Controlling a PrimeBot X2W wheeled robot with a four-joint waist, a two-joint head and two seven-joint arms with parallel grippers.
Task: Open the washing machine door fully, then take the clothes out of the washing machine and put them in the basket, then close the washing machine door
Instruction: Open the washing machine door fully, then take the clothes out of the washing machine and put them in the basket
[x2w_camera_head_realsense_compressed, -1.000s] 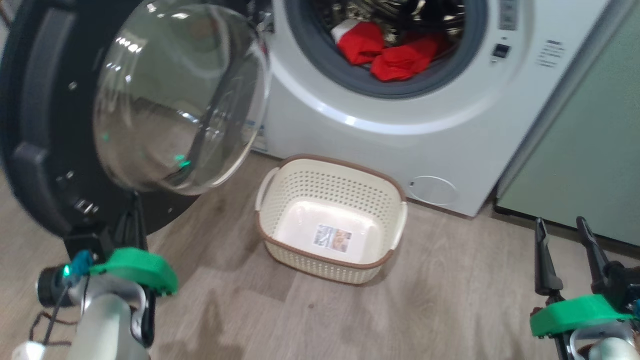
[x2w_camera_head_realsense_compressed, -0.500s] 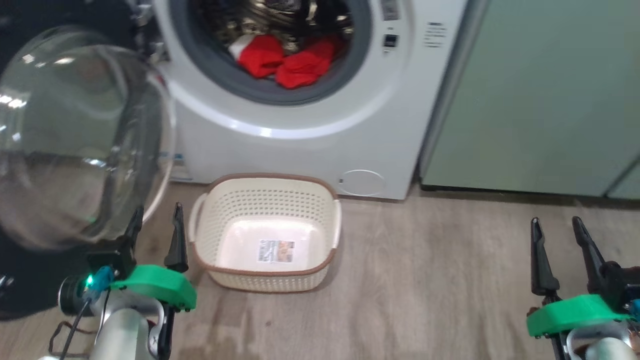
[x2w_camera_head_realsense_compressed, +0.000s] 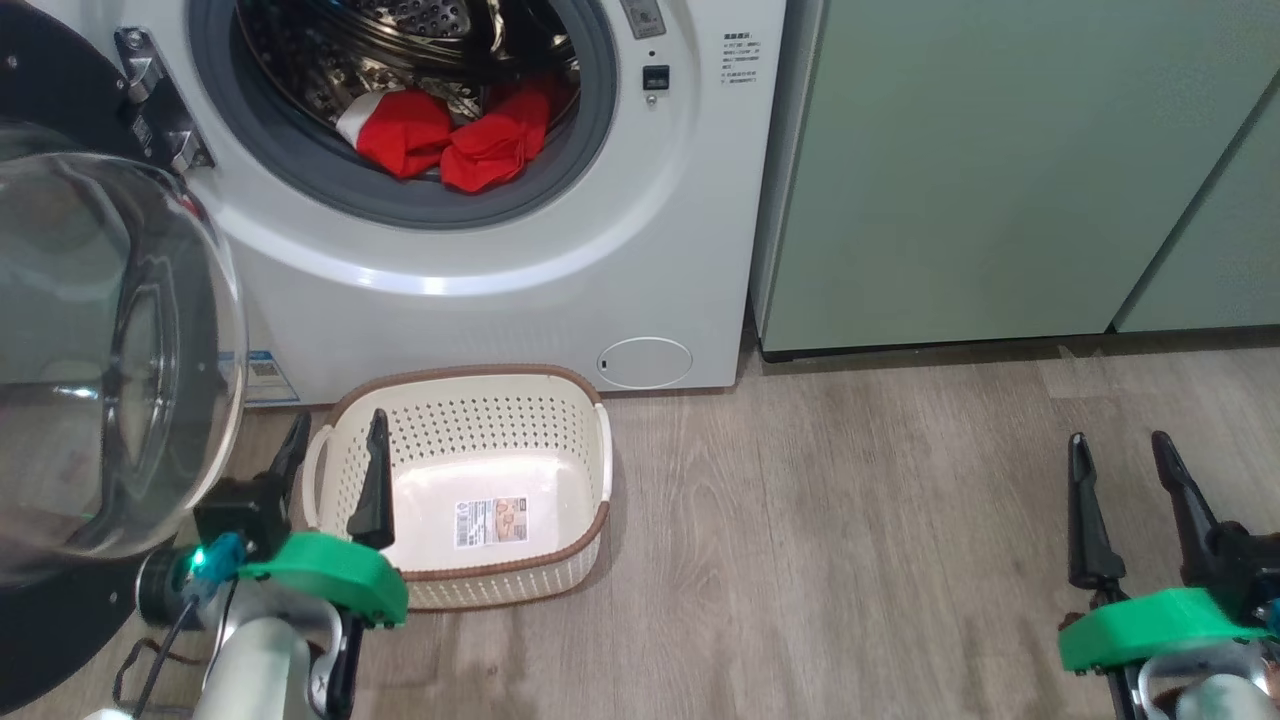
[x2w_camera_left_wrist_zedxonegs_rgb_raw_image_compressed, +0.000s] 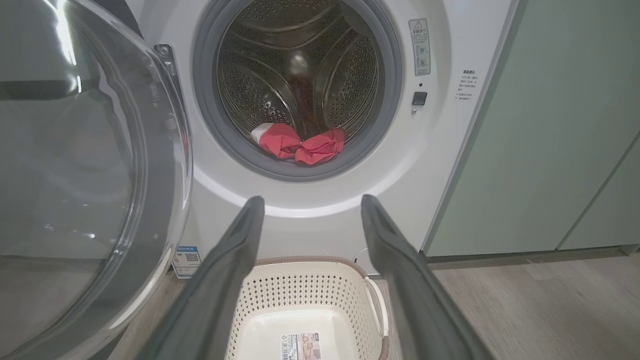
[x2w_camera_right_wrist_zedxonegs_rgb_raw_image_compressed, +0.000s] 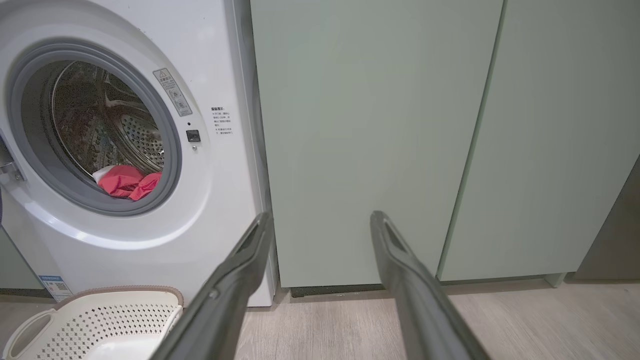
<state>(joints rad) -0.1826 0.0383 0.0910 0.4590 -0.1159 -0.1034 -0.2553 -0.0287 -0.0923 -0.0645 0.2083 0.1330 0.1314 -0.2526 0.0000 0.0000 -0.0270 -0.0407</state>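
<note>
The white washing machine (x2w_camera_head_realsense_compressed: 480, 300) is seen with its grey-ringed round opening uncovered. The door (x2w_camera_head_realsense_compressed: 110, 350), black-rimmed with a bulging clear glass bowl, is swung wide open to the left. The red clothes (x2w_camera_head_realsense_compressed: 450, 145), edged with a little white, are bunched together low at the front inside the machine. The cream perforated basket (x2w_camera_head_realsense_compressed: 470, 425), brown-rimmed, is set upright just in front of the machine, below the opening.

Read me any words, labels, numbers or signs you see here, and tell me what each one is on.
No text is legible.
Warning-triangle sticker on the washing machine: print too small.
Printed block on its front: too small.
QR-code sticker low on its front: too small.
Label sticker in the basket: blurred.
</note>
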